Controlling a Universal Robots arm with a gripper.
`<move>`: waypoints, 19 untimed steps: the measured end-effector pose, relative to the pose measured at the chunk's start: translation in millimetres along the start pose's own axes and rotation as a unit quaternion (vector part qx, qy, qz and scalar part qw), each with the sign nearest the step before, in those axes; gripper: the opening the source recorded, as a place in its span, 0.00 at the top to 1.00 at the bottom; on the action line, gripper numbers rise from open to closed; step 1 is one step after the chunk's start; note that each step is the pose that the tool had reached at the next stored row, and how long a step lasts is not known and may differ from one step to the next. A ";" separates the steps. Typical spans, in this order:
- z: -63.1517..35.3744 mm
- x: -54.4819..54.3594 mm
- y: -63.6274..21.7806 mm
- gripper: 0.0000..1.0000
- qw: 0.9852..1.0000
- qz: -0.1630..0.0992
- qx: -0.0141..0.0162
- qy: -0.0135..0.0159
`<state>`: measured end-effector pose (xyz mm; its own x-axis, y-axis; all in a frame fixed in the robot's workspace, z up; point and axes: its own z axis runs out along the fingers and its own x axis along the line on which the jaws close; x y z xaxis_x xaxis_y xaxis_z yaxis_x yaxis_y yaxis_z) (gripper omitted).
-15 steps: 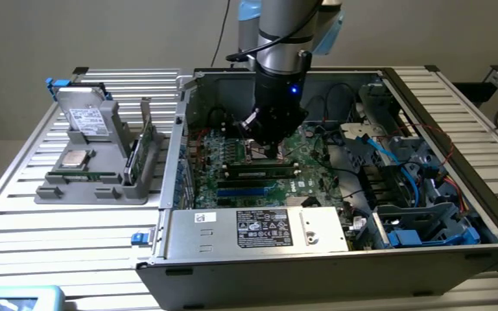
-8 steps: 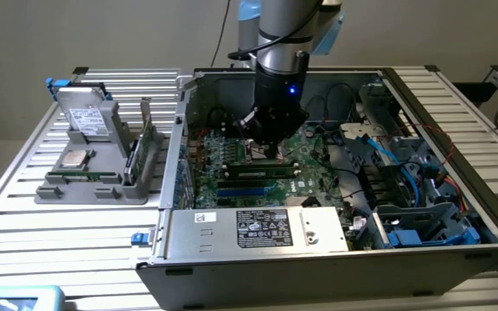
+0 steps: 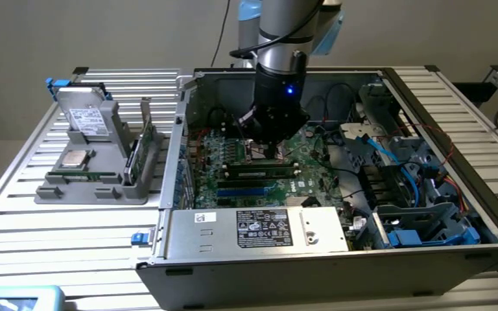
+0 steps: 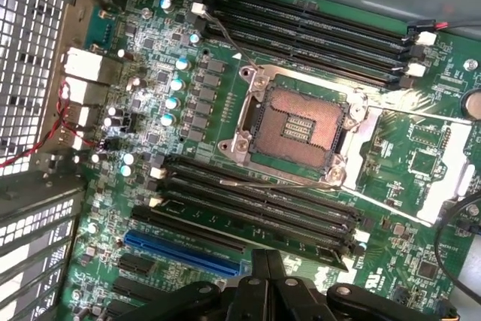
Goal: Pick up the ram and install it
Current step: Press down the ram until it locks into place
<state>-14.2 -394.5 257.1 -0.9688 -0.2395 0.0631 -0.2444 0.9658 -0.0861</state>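
The jaws (image 4: 267,280) are pressed shut and empty above the motherboard (image 4: 421,148) inside the open computer case (image 3: 258,230), just over the ram (image 3: 262,173), which lies seated in a memory slot beside the bare CPU socket (image 4: 297,127).

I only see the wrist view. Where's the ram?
Observer: From outside, a thin green stick, likely the ram, seems to sit in a slot right by the tool.
Operator: What's outside the case?
Observer: A grey holder stands at the exterior view's left.
Operator: Anything in it?
Observer: A hard drive stands upright in it.
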 end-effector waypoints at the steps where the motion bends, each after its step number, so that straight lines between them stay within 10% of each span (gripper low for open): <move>1: 0.0 0.0 0.0 0.89 1.000 0.006 0.000 0.000; 15: 0.0 0.0 -0.1 0.89 0.997 0.073 0.017 0.007; 19: 0.0 0.0 0.0 0.89 0.997 0.075 0.017 0.006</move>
<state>-14.1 -394.5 257.0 -0.9941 -0.0908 0.0591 -0.0978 0.9867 -0.1298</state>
